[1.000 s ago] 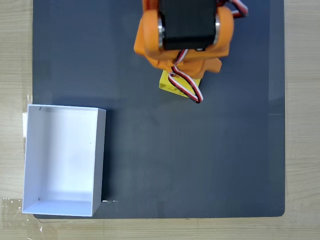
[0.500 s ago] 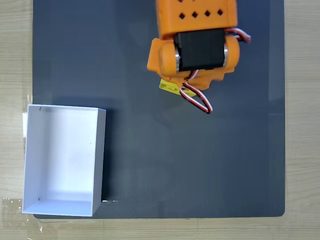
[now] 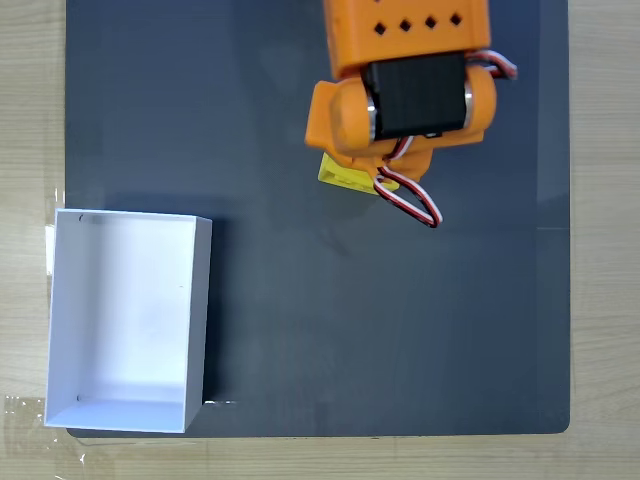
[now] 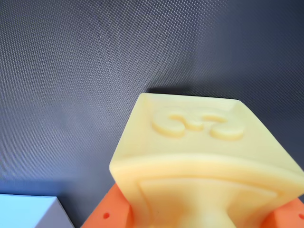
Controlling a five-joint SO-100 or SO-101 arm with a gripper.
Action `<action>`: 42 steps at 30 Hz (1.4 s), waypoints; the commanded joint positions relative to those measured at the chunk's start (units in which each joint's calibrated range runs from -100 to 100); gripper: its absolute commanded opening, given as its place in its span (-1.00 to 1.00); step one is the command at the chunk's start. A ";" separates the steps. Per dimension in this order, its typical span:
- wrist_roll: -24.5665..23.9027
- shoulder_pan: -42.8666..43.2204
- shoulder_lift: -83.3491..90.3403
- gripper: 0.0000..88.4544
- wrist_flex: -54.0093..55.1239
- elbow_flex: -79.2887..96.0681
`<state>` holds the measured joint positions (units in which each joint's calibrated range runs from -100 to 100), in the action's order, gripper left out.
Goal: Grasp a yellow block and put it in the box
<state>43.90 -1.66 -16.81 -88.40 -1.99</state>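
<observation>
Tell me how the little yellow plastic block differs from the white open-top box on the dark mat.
The yellow plastic block is bright yellow; the white open-top box is white. The block is far smaller than the box. The block sits mostly hidden under the orange arm near the mat's top in the fixed view, while the box stands uncovered at the lower left, apart from the arm. The box has straight edges and square corners, while the block has slanted sides and a curved edge.
</observation>
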 commanded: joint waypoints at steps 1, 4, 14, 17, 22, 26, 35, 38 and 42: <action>-0.04 0.23 4.02 -0.62 0.36 -4.75; -0.09 1.08 7.32 -0.62 0.88 -7.65; -3.45 -1.96 23.34 -0.63 25.14 -5.66; -7.85 -5.15 26.56 -0.62 32.30 -2.76; -14.57 -11.55 29.53 -0.62 38.93 1.94; -20.87 -17.27 30.46 -0.62 40.67 3.84; -29.10 -25.19 26.64 -0.62 40.67 3.48; -30.73 -27.38 23.85 -0.62 41.37 3.39; -31.73 -29.23 18.42 -0.62 45.47 3.39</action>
<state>13.10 -29.19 3.92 -47.12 2.80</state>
